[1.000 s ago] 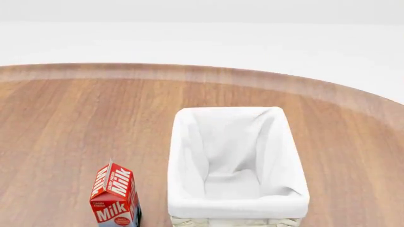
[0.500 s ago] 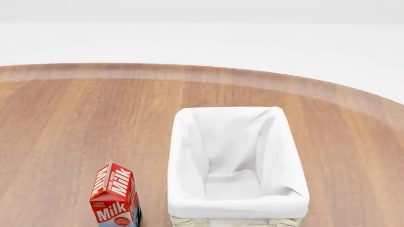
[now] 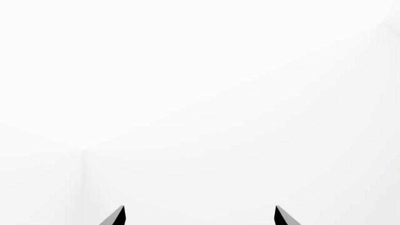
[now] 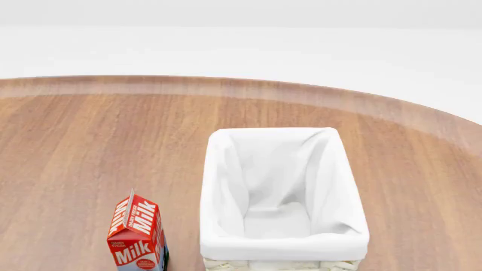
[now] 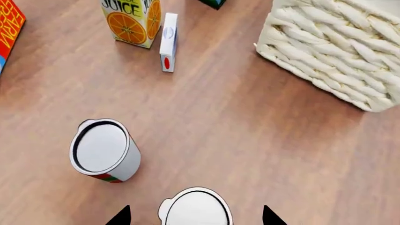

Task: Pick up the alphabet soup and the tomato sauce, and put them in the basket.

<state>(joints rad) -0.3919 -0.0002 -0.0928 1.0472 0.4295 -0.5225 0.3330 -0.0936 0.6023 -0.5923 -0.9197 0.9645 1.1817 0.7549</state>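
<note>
Standing beside the can [image 5: 196, 208] between the right gripper's [image 5: 196, 216] spread jaws: tomato sauce [image 5: 104, 150].

Two silver-topped cans [image 5: 103, 150] [image 5: 196, 208] are standing on the wooden table [image 5: 250, 154], joined by one wicker basket [image 4: 285, 192], one milk carton [image 4: 137, 234], one juice carton [image 5: 132, 21] and one small white box [image 5: 168, 42].

red milk carton [image 4: 137, 236]: white word "milk" on front, again on slanted top. orange juice box [image 5: 133, 18]: word "juice" above orange picture. red box [image 5: 9, 26] at edge: letters "arm". other print too small.
</note>
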